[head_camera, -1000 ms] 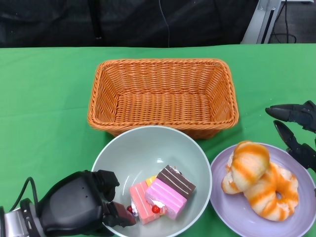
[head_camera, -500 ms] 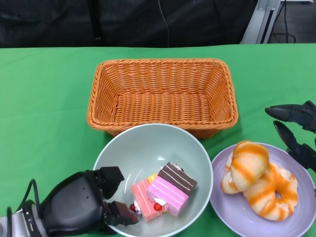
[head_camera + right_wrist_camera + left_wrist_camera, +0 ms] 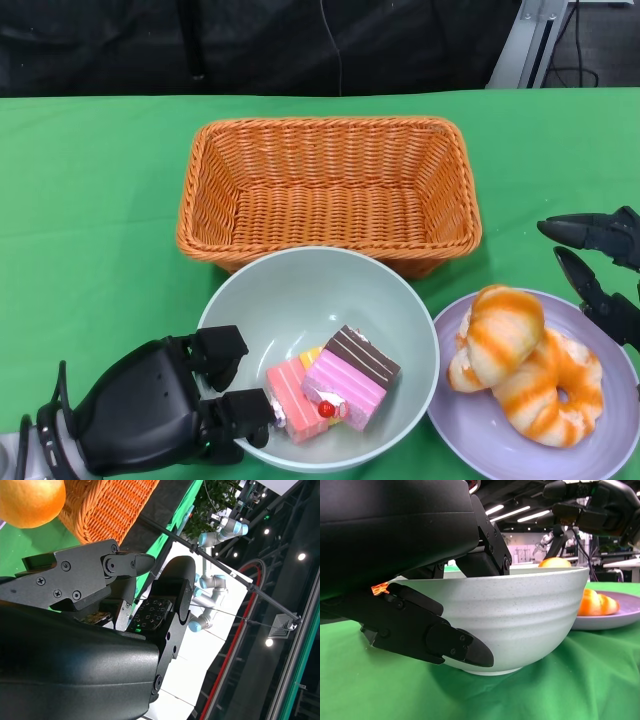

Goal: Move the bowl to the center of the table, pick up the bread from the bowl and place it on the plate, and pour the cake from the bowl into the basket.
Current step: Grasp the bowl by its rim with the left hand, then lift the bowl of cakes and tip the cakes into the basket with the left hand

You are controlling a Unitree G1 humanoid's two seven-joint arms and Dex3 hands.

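Note:
A pale green bowl (image 3: 300, 275) stands just in front of the wicker basket (image 3: 330, 185), its far rim over the basket's near wall. Pink, brown and orange cake pieces (image 3: 335, 385) lie in it. My left hand (image 3: 160, 405) grips the bowl's near-left rim, with fingers inside and outside the wall; the left wrist view shows a finger (image 3: 430, 635) pressed against the bowl (image 3: 520, 610). Orange-glazed bread (image 3: 520, 360) lies on the purple plate (image 3: 610, 440). My right hand (image 3: 600, 265) hovers open beside the plate, holding nothing.
The basket is empty and takes up the table's middle. Green cloth covers the table; its far edge meets a dark backdrop. In the right wrist view the bread (image 3: 30, 500) and basket (image 3: 100, 510) show beyond my right hand (image 3: 100, 620).
The bowl, held by my left hand, has come up and shifted slightly right toward the basket and plate; the cake pieces have slid a little. The right hand has stayed put.

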